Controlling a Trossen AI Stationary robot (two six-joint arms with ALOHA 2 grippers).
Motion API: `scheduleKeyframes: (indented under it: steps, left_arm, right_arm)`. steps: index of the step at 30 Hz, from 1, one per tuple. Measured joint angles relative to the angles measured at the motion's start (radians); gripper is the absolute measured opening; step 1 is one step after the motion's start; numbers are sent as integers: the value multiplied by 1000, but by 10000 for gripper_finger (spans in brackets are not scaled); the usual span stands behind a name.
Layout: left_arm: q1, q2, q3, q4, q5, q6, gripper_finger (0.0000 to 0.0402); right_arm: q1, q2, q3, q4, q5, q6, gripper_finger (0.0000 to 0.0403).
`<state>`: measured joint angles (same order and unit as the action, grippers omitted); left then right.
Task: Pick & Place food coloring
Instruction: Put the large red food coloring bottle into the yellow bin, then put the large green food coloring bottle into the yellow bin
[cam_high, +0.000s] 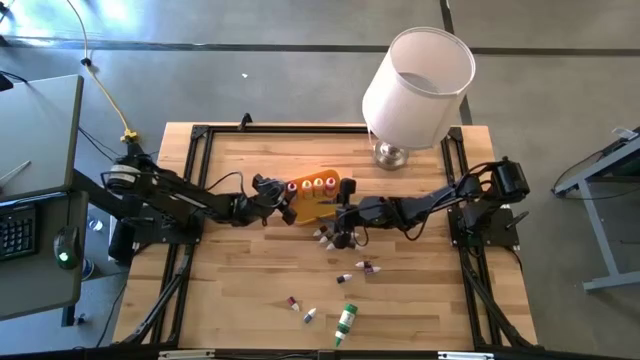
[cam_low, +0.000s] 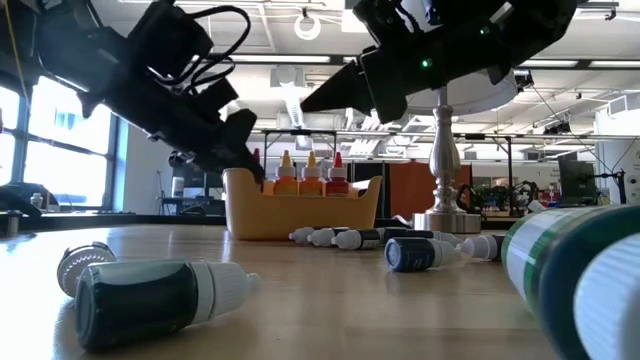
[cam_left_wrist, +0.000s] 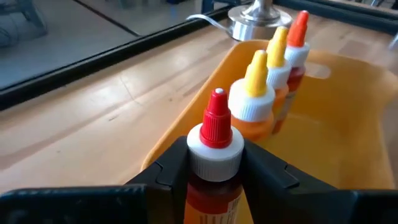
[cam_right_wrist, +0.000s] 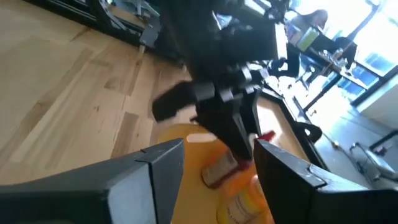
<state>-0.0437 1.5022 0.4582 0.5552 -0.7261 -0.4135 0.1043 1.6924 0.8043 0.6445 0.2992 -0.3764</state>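
An orange tray (cam_high: 322, 205) sits mid-table with three upright food coloring bottles (cam_left_wrist: 273, 68) in a row, capped yellow, yellow and orange. A fourth bottle, red-capped (cam_left_wrist: 217, 121), stands at the row's left end, with my left gripper (cam_left_wrist: 214, 171) opening around it. My right gripper (cam_low: 330, 95) hovers open above the tray's right side, touching nothing; its fingers (cam_right_wrist: 158, 168) frame the tray from above. More small bottles and vials (cam_high: 345, 277) lie loose on the near half of the table. My left gripper has the red-capped bottle between its two fingers just under the white collar (cam_left_wrist: 214, 155). The fingers come in nearly level from the table's left. The bottle stands upright at the tray's left end; whether its base rests on the tray is hidden.
A lamp with a white shade (cam_high: 418, 78) stands on its metal base (cam_high: 392, 155) at the back right, close behind the tray. A larger green bottle (cam_high: 345, 322) lies near the front edge. Vials (cam_high: 325, 236) lie just in front of the tray. Black frame rails (cam_high: 190, 190) line the table's sides.
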Motion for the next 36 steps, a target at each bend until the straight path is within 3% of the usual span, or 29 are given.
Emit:
scheduleKeyframes:
  steps: [17,26,36]
  left_arm:
    - [-2,38,0,56,-25,79,136]
    - [-2,37,0,57,-32,94,194]
    - [-2,-65,1,12,9,99,209]
  right_arm:
    - [-6,0,0,40,-39,-10,188]
    - [-6,0,0,39,-130,-7,188]
    - [-6,0,0,28,-161,-6,188]
